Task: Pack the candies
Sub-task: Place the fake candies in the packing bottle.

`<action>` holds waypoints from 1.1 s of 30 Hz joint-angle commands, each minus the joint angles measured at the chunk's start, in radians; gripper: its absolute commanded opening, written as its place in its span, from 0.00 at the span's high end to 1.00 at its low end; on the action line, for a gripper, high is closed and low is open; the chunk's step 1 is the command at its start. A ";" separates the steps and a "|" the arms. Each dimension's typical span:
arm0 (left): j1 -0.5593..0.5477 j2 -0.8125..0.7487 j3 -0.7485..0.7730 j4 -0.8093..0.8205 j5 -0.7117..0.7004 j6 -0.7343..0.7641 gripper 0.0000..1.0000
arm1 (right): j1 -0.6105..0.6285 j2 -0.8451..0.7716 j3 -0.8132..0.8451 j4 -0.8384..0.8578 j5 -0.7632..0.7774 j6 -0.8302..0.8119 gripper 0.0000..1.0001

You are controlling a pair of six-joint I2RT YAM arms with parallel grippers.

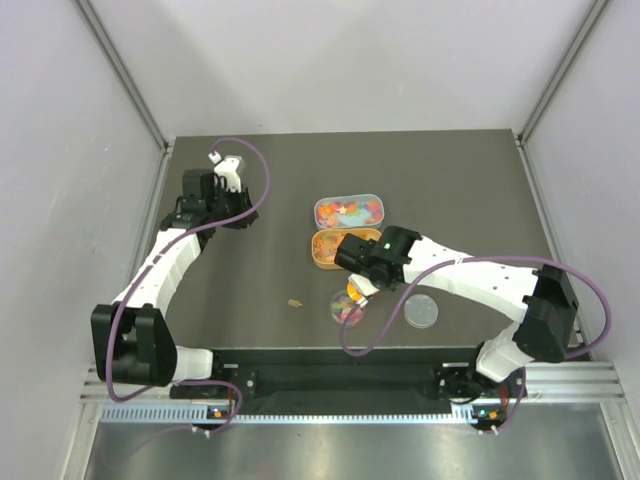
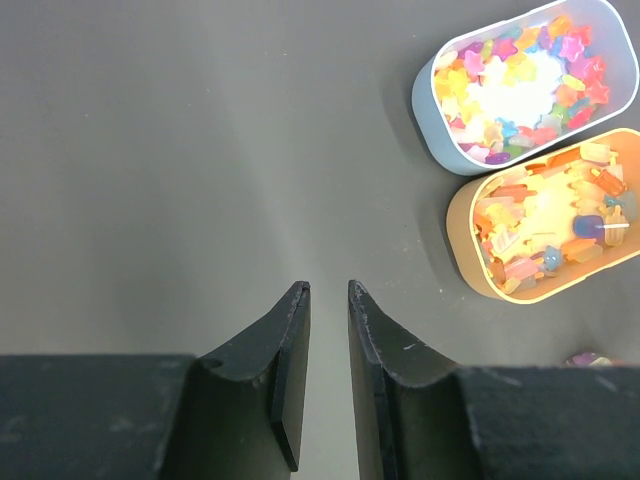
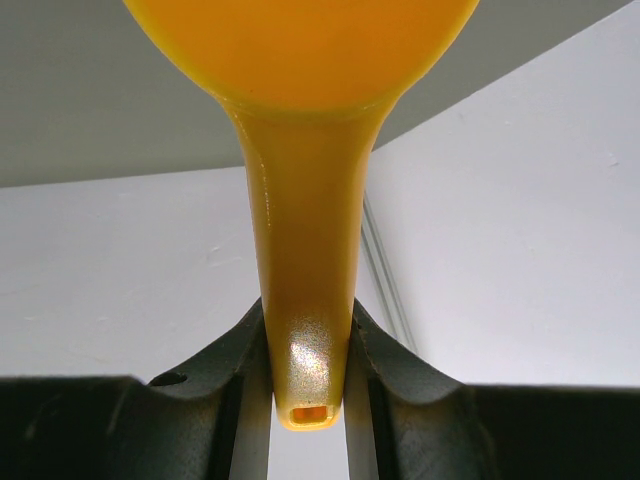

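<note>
The candies lay mostly in two oblong tubs touching side by side on the tabletop: a pale blue tub and an orange tub. A few more sat in a small round dish nearer the arms, with a clear lid beside it. Our right claw was clamped on the handle of the orange scoop, between the orange tub and that dish. Our left claw, well apart to the left, stood slightly parted and empty.

The scoop runs off the top edge.
</note>
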 commanded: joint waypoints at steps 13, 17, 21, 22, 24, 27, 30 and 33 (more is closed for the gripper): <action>0.006 0.025 0.053 0.079 0.014 -0.024 0.73 | 0.065 -0.007 0.031 -0.135 0.131 -0.047 1.00; 0.006 0.036 0.063 0.082 0.019 -0.033 0.73 | 0.086 -0.003 0.044 -0.135 0.147 -0.061 1.00; 0.004 0.046 0.085 0.071 0.022 -0.033 0.73 | 0.077 0.011 0.075 -0.135 0.135 -0.054 1.00; 0.004 0.051 0.093 0.062 0.025 -0.032 0.73 | 0.070 0.014 0.086 -0.135 0.130 -0.047 1.00; 0.004 0.060 0.118 0.051 0.029 -0.026 0.73 | 0.027 0.019 0.104 -0.133 0.098 -0.018 1.00; 0.004 0.071 0.152 0.019 0.035 -0.018 0.72 | -0.105 0.029 0.127 -0.130 0.021 0.049 1.00; 0.002 0.101 0.162 -0.005 0.002 -0.009 0.71 | -0.297 0.058 0.158 -0.103 -0.125 0.132 1.00; 0.002 0.155 0.183 -0.040 -0.044 0.002 0.69 | -0.528 0.068 0.143 0.015 -0.247 0.161 1.00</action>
